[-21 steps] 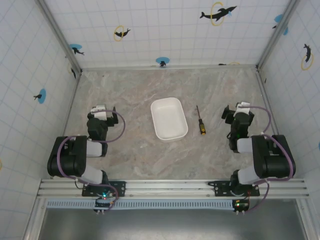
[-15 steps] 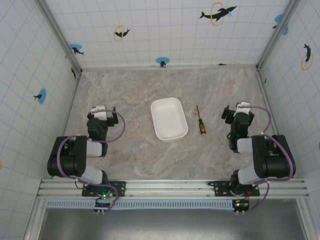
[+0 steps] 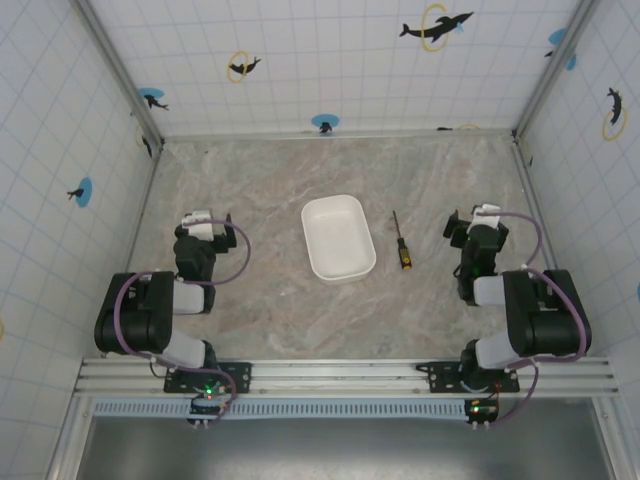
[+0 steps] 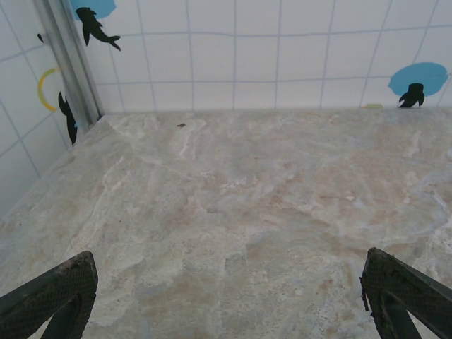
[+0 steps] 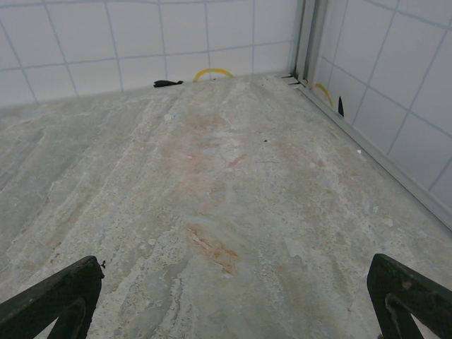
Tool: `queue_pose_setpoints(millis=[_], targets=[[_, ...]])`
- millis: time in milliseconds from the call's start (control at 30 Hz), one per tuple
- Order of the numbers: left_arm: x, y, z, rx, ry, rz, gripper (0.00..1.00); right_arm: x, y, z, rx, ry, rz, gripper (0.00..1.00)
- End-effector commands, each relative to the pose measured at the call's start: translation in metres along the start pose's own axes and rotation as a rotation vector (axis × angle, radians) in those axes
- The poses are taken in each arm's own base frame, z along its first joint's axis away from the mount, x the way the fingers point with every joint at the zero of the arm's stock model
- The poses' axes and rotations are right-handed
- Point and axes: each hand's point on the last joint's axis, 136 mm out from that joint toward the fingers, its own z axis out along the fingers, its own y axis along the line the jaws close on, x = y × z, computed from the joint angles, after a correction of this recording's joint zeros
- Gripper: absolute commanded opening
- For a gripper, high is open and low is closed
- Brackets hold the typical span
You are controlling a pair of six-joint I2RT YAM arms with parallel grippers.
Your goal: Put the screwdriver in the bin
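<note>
Nothing is picked up yet, so the step in hand looks like the reach, and the right arm seems the one for it. The screwdriver (image 3: 401, 243) lies flat on the table (image 3: 270, 180), just right of the bin (image 3: 338, 240) and clear of its rim. The handle is at the near end and the shaft points away, tilted a little left. The bin sits mid-table with nothing in it.

The right gripper (image 3: 474, 216) is parked to the right of the screwdriver at about the same depth, near but apart. In the wrist view the right gripper (image 5: 229, 300) is spread wide over bare marble. The left gripper (image 4: 229, 300) is just as wide and parked on the far side of the bin (image 3: 205, 220), well apart from the tool.

To do it well:
- Swing the right gripper left until it is over the handle, not the shaft, since the handle is the thicker part and the easier bite.
- Turn the wrist so the jaws close across the tool's long axis.
- Go low. The tool is thin and flat on the table, so the fingertips probably need to almost graze the surface.
- Close gently, or it may roll or skid toward the bin wall.
- Then lift over the rim and let go low inside.

The tip type is too small to tell.
</note>
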Motion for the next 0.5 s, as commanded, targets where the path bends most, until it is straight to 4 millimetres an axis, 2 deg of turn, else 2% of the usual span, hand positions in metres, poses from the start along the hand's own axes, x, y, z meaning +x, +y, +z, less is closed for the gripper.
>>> queue_pose_setpoints(millis=[0,167,333,467], targets=[[-0.006,-0.001,0.004,0.014,-0.017,0.002,0.98,-0.017,-0.004,0.000,0.051,-0.062,0.013,0.99],[-0.012,-0.001,0.008,0.017,-0.015,0.010,0.98,-0.022,-0.008,-0.003,0.092,-0.076,0.016,0.99],[-0.027,-0.004,0.026,0.043,0.144,-0.047,0.98,-0.038,-0.005,-0.008,0.093,-0.055,-0.009,0.99],[-0.043,-0.034,0.023,0.193,0.179,-0.136,0.98,-0.061,0.012,-0.016,0.042,0.047,0.002,0.99]])
